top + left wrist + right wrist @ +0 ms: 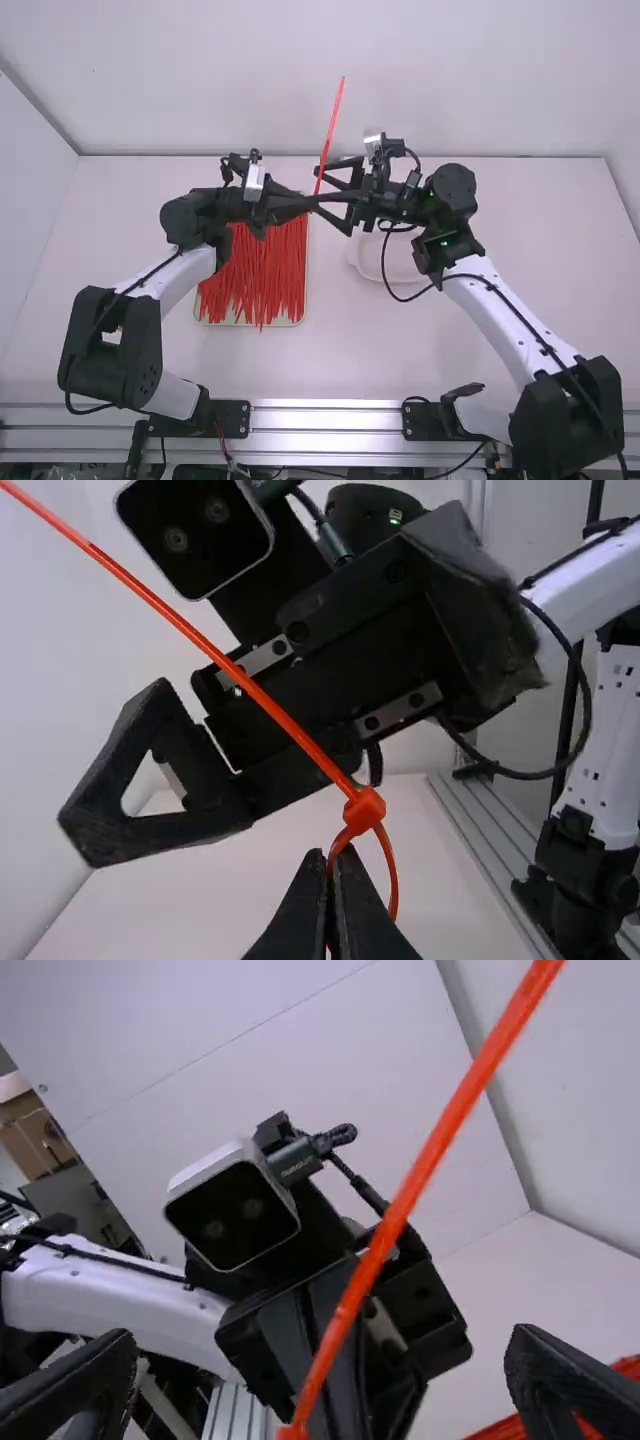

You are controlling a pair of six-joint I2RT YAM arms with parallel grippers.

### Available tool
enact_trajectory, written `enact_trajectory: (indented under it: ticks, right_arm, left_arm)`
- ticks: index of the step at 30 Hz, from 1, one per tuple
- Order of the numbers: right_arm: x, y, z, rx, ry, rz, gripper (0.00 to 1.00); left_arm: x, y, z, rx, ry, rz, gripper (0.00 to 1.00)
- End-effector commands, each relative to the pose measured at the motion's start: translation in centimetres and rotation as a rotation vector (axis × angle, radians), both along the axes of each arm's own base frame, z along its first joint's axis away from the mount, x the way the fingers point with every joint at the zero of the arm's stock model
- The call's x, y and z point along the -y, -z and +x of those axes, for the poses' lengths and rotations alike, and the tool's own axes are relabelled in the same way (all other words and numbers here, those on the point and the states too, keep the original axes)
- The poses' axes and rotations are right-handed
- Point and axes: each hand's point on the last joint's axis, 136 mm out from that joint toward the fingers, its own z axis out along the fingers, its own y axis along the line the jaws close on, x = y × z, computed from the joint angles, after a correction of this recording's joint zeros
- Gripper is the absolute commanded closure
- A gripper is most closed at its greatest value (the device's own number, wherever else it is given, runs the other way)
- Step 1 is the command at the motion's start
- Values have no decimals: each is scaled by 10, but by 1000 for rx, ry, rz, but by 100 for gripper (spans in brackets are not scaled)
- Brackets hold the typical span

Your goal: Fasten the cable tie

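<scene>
Presently, one orange cable tie [331, 120] hung above the tray [296, 322] of spares, its loop pinched in the closed left gripper [327, 872], its tail passing through the right gripper [336, 198], spread wide, which by my judgement needed to clamp squarely and pull straight.

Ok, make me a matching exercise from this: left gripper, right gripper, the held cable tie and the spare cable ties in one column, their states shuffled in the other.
Things:
1. left gripper
2. right gripper
3. held cable tie
4. spare cable ties

States:
A. fingers spread wide apart
B. heaped on the tray
C. fingers pinched shut on the tie's loop
D. tail sticking up above both grippers

Pairs: 1-C, 2-A, 3-D, 4-B
</scene>
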Motion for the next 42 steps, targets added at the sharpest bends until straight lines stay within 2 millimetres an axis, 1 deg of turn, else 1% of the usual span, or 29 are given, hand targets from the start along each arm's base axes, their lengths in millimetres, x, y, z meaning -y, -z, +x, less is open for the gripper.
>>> enact_trajectory:
  ticks: [1,3,4,5,6,7,8,9,11,18,25,27,29,30,31,32,34,35,36,37,40,42]
  right_arm:
    - [-2,-17,-5,42,0,25,2]
    - [-2,-17,-6,49,-3,26,2]
    - [-2,-17,-7,69,-7,21,11]
    - [-2,-17,-8,79,-9,20,14]
    - [-3,-17,-9,94,-16,18,21]
    - [-3,-17,-14,130,-34,13,49]
    - [-3,-18,-18,159,-55,10,81]
    - [-3,-17,-20,162,-64,8,100]
    - [-3,-17,-21,149,-72,9,100]
    - [-3,-16,-21,144,-77,5,100]
    - [6,-13,-22,132,-104,-13,100]
    - [10,-11,-22,133,-115,-21,100]
    - [12,-10,-22,130,-119,-26,100]
    - [14,-8,-20,116,-116,-32,100]
    - [16,-5,-16,92,-107,-38,100]
    - [17,-3,-15,87,-103,-41,100]
    - [22,3,-12,66,-103,-59,100]
    - [24,5,-11,61,-104,-64,100]
    - [26,6,-11,58,-109,-68,100]
    - [27,7,-11,56,-111,-71,100]
    - [35,15,-7,33,-107,-91,100]
    - [39,21,-3,24,-92,-104,100]
  left_arm:
    - [1,-9,4,15,-17,-28,99]
    - [1,-9,3,14,-16,-27,99]
    - [0,-9,4,11,-19,-27,99]
    - [-1,-9,5,11,-22,-27,99]
    - [-2,-9,5,10,-24,-28,98]
    - [-2,-9,6,11,-26,-27,98]
    - [-2,-9,6,11,-26,-28,99]
    - [-1,-9,5,10,-24,-28,99]
    - [1,-9,4,12,-17,-28,99]
    - [-1,-8,5,4,-21,-25,99]
    - [-1,-9,5,-5,-21,-27,98]
    - [-3,-9,7,-5,-28,-28,93]
    - [-4,-9,7,-5,-30,-28,90]
    - [-5,-9,8,-5,-34,-28,86]
    - [-6,-9,9,-5,-39,-29,73]
    - [-7,-9,9,-5,-40,-28,64]
    - [-13,-10,14,-5,-63,-31,21]
    - [-17,-10,18,-12,-81,-36,9]
    - [-22,-11,22,-32,-101,-47,1]
    - [-23,-12,24,-37,-109,-51,1]
    - [-41,-13,37,-115,-158,-62,1]
    - [-48,-9,36,-136,-144,-18,1]
